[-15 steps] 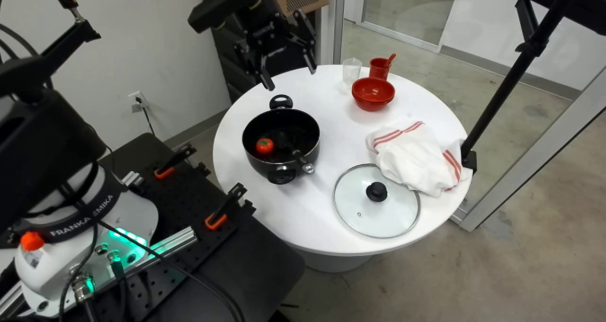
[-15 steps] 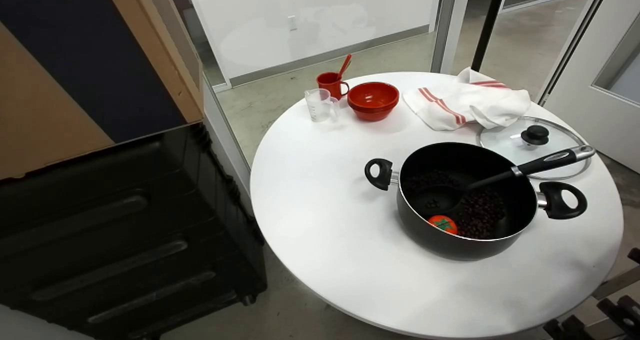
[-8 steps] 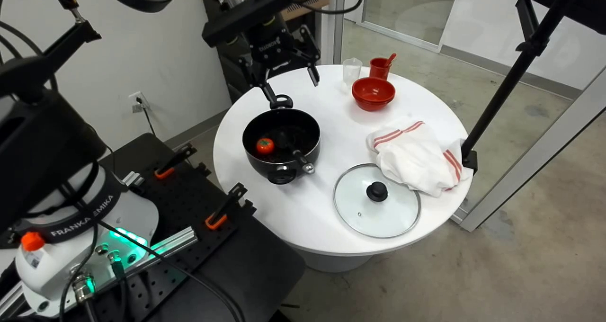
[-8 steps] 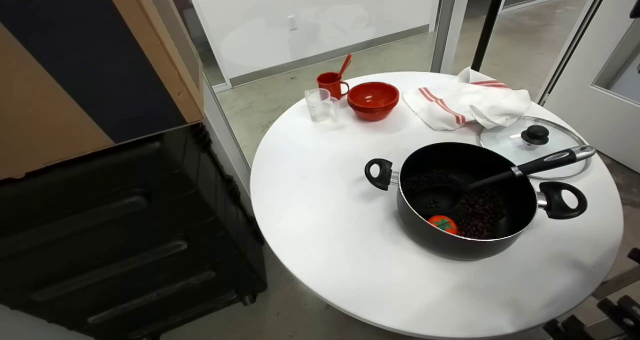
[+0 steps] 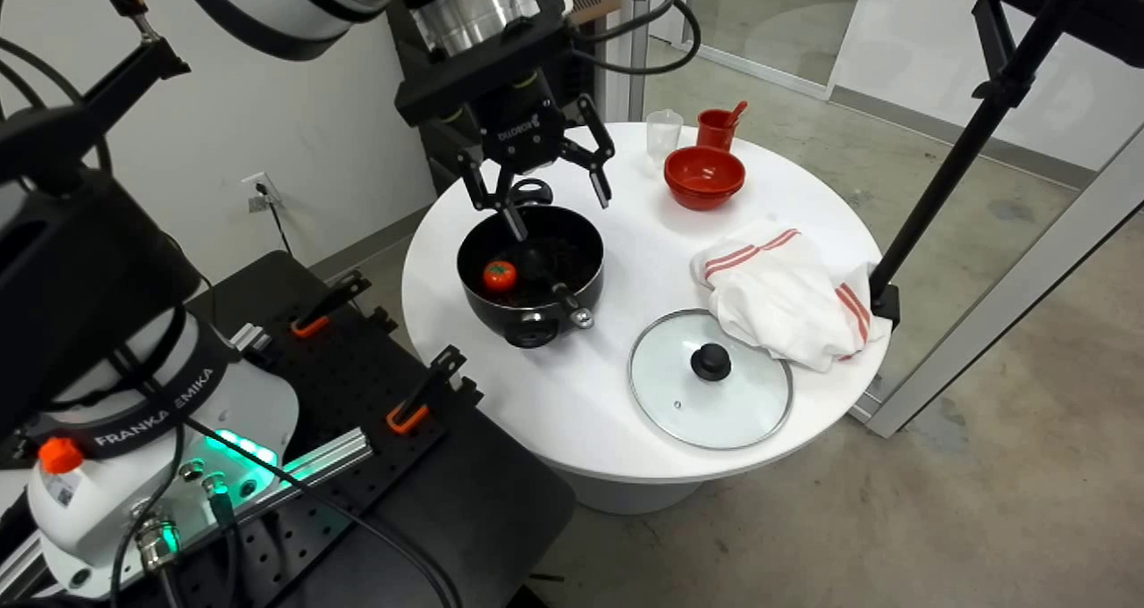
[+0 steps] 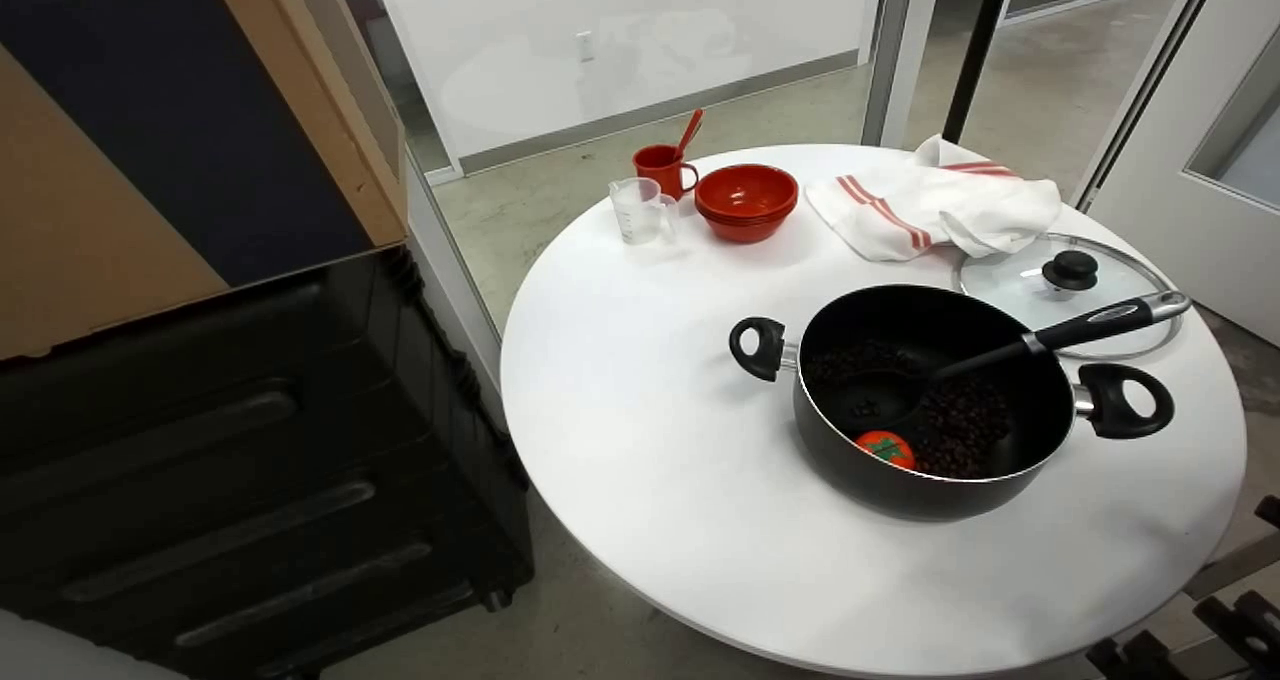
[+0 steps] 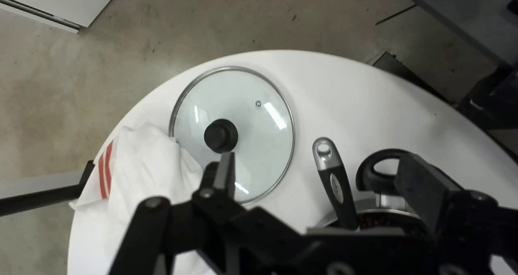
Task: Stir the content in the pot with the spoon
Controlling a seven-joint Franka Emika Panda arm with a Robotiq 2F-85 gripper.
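- My gripper hangs above the white table, jaws spread wide, released.
- The pot stands on it; the spoon leans over the rim, head inside near the tomato and dark beans.
- The glass lid lies apart.

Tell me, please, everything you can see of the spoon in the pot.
The spoon is long and dark, with a thin neck, silver-coloured collar, black, plastic-looking grip with an oval inlay, and a metallic-looking tip with a hole. It slants in the pot, head down among small dark bean-like bits, beside the tomato; whether they touch is unclear. Its grip appears to rest on the rim and sticks out past it, near a side handle. The open pincer is not holding it.
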